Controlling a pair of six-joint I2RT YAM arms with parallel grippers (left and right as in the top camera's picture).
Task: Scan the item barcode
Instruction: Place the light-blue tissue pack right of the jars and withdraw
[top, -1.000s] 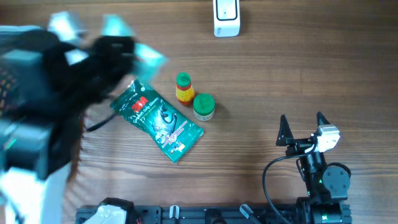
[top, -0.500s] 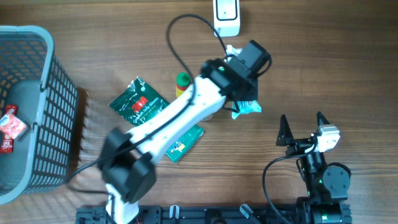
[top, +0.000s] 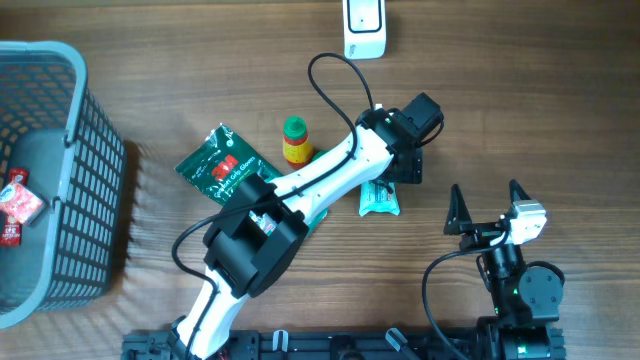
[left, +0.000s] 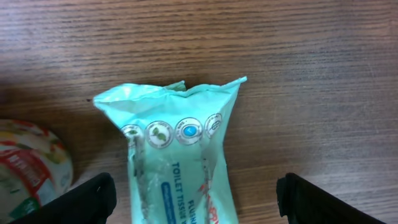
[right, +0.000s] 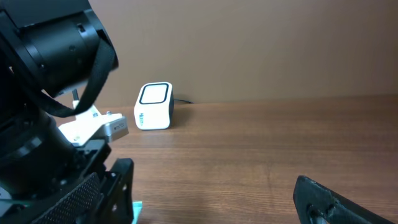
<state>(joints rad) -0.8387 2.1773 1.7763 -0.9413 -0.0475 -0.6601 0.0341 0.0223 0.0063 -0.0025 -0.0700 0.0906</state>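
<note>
Left gripper (left: 194, 190) spread wide over tissue pack (left: 180, 137), grasping nothing; pack flat on table (left: 323, 56) between the fingers. Right gripper (top: 486, 195) likewise open, empty, well apart near the front edge. No barcode visible on upward face. Best approach: close across pack's middle, lift level, turn code side toward scanner (top: 363, 28) at far edge. Jar (left: 25, 165) just beside one finger, bump risk. Bottle (top: 295, 140), green pouch (top: 225, 165), basket (top: 60, 160) off to the left, likely clear of the path.
</note>
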